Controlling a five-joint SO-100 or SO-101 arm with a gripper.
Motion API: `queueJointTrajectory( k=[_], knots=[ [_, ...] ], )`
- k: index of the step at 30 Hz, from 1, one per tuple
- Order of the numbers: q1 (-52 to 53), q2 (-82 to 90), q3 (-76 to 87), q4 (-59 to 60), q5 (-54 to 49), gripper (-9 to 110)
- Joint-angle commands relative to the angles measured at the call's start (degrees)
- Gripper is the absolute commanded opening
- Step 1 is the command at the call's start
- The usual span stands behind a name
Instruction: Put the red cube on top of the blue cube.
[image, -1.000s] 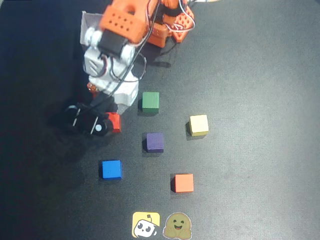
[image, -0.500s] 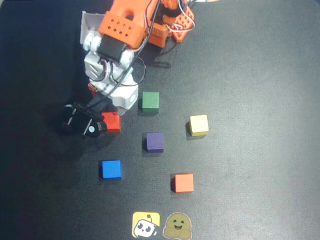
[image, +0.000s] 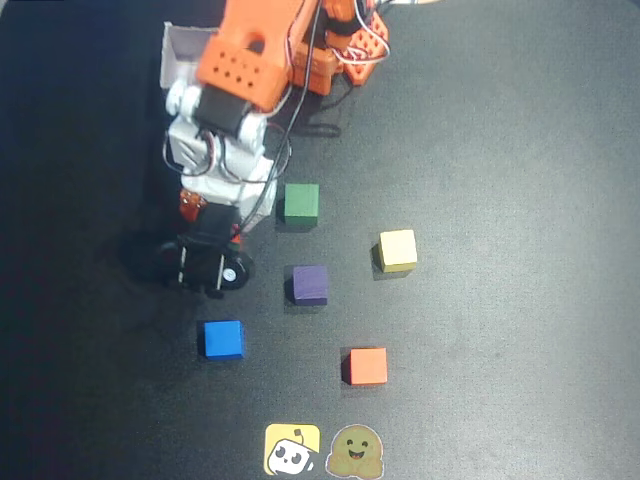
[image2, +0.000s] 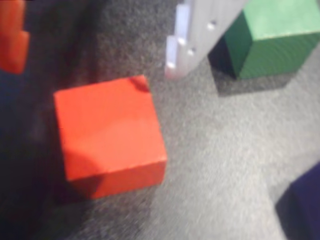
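Note:
In the wrist view the red cube (image2: 110, 135) rests on the dark mat, just below the gap between my fingers. My gripper (image2: 95, 67) is open: the orange finger (image2: 12, 40) stands at the far left and the white finger (image2: 200, 35) at the upper right, neither touching the cube. From overhead the red cube and the fingers are hidden under the black wrist camera (image: 205, 268). The blue cube (image: 222, 338) sits alone on the mat a short way below the wrist.
A green cube (image: 300, 202) (image2: 272, 40) lies right of the arm, a purple cube (image: 310, 284) (image2: 305, 205) below it. A yellow cube (image: 398, 250) and an orange cube (image: 368, 366) lie further right. Two stickers (image: 320, 450) mark the bottom edge.
The wrist has swung right and down from beside the red cube to over it, covering the cube in the overhead view.

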Motion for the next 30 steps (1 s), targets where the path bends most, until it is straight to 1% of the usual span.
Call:
queueJointTrajectory(
  k=[1,16,30],
  knots=[
    [0.0,-1.6,-5.9,-0.8,-1.0,22],
    [0.6,-7.9,-6.2,-4.7,-2.2,21],
    [0.4,-4.7,-6.6,-3.1,-2.3,21]
  ],
)
